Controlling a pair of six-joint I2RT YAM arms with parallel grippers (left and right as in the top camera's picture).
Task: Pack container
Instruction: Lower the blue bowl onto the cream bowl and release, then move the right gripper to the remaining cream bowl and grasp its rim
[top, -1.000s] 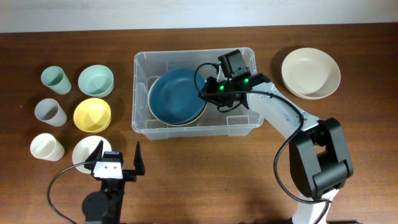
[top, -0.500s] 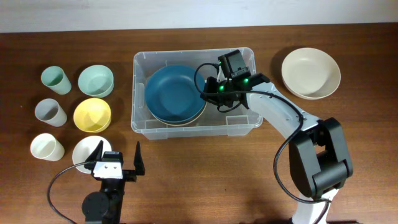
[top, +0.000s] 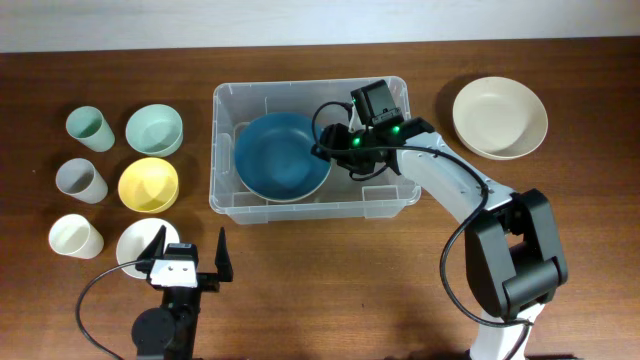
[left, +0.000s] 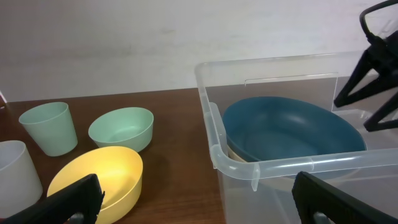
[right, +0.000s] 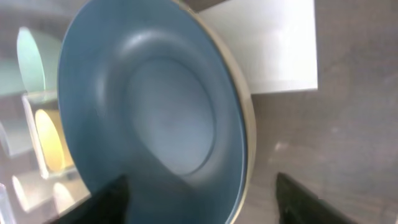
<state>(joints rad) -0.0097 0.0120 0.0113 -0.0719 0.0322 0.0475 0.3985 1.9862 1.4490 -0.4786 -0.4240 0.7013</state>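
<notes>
The clear plastic container (top: 310, 206) stands mid-table; its rim also shows in the left wrist view (left: 214, 149). A blue bowl (top: 283, 157) with a cream outer edge lies tilted inside it, toward the left side. My right gripper (top: 336, 150) is down inside the container at the bowl's right rim. In the right wrist view its fingers (right: 202, 193) are spread wide on either side of the bowl's rim (right: 155, 112), with the container's white label (right: 273, 50) behind. My left gripper (top: 190, 258) is open and empty near the front left (left: 199, 205).
A cream bowl (top: 500, 117) sits right of the container. On the left stand a green cup (top: 88, 127), a grey cup (top: 80, 180), a white cup (top: 75, 236), a mint bowl (top: 154, 130), a yellow bowl (top: 148, 185) and a white bowl (top: 135, 243).
The blue bowl and the container are in about the same place as before. The right gripper has barely moved. The left arm is still.
</notes>
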